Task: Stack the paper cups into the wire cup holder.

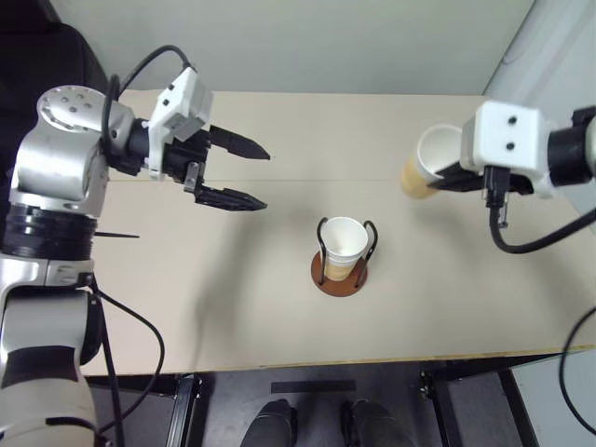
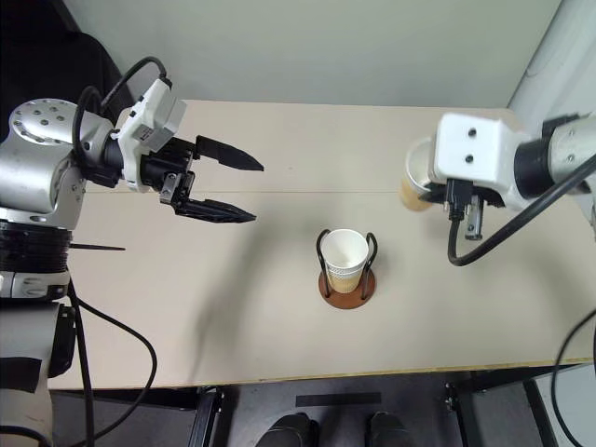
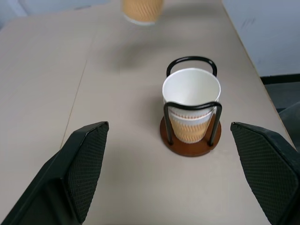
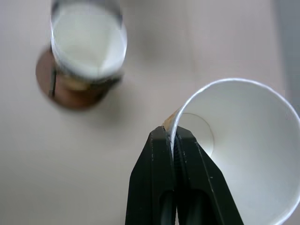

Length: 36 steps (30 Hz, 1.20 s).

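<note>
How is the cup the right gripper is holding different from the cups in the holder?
The held cup is in the air, tilted, pinched at its rim by the right gripper; the cups in the holder stand upright between the wire loops, untouched. The held cup is single; the holder shows a nested stack, judging by the doubled rim lines. The held cup hangs above the table; the stack sits on the disc base. Both are white inside, tan-orange outside.

The cups (image 1: 344, 244) look like matt ribbed paper, the holder (image 1: 341, 275) glossy brown wood with thin black wire, the bench (image 1: 186, 298) smooth matt beige laminate.
</note>
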Available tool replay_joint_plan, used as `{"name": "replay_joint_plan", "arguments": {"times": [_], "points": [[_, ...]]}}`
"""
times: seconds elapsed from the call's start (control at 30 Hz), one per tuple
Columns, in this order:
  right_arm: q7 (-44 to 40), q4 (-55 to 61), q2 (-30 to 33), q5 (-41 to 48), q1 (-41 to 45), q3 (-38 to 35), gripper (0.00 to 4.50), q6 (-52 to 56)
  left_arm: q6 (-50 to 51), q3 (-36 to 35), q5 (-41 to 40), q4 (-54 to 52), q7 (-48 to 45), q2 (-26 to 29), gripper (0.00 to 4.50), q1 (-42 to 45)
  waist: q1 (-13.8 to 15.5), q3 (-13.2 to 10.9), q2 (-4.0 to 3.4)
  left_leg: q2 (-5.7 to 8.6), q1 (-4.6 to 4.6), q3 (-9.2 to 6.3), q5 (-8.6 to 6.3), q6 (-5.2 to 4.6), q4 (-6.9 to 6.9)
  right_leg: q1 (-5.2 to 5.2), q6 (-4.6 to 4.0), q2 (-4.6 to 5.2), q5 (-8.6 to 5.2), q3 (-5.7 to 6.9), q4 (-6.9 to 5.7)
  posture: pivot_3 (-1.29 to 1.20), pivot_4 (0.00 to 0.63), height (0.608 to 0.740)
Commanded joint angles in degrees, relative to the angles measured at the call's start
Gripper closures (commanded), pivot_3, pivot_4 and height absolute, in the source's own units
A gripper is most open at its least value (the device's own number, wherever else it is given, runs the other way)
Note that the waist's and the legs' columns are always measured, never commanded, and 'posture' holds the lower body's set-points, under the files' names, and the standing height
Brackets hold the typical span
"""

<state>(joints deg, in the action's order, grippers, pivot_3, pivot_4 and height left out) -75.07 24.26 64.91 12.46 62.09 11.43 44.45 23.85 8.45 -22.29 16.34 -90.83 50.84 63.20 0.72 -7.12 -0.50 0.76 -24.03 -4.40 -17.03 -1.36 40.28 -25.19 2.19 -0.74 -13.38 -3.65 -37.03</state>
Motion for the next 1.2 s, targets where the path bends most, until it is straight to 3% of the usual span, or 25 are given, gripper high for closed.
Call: {"name": "replay_joint_plan", "arguments": {"times": [0.03, 0.6, 1.2], "points": [[-0.77, 1.39, -2.05, 1.64, 4.11, 1.21, 4.49, 2.44, -0.6, -1.19, -0.56, -0.77, -1.67, 0.07, 0.0, 0.44, -0.07, 0.0, 0.0, 0.0, 0.0, 0.0, 0.0, 0.0, 0.0, 0.0, 0.0, 0.01, 0.0, 0.0, 0.01, 0.0, 0.15, 0.74], [-1.69, 1.93, -11.5, 3.37, 7.7, 8.25, 4.49, 4.61, 0.22, -1.41, -0.71, -1.61, -1.66, -0.55, 0.0, 0.15, -0.17, 0.0, 0.0, 0.01, -0.02, 0.0, 0.01, 0.01, -0.06, -0.09, -0.03, 0.01, -0.02, 0.0, 0.04, 0.0, 0.15, 0.74], [-2.61, 5.15, -11.15, 3.97, 1.83, 9.99, 4.49, 5.15, 0.28, -1.44, -1.05, -1.77, -1.67, -0.06, 0.0, 0.18, -0.2, 0.0, 0.0, 0.01, -0.02, 0.01, 0.01, 0.02, -0.07, -0.09, -0.04, 0.01, -0.03, 0.0, 0.04, 0.0, 0.15, 0.74]]}}
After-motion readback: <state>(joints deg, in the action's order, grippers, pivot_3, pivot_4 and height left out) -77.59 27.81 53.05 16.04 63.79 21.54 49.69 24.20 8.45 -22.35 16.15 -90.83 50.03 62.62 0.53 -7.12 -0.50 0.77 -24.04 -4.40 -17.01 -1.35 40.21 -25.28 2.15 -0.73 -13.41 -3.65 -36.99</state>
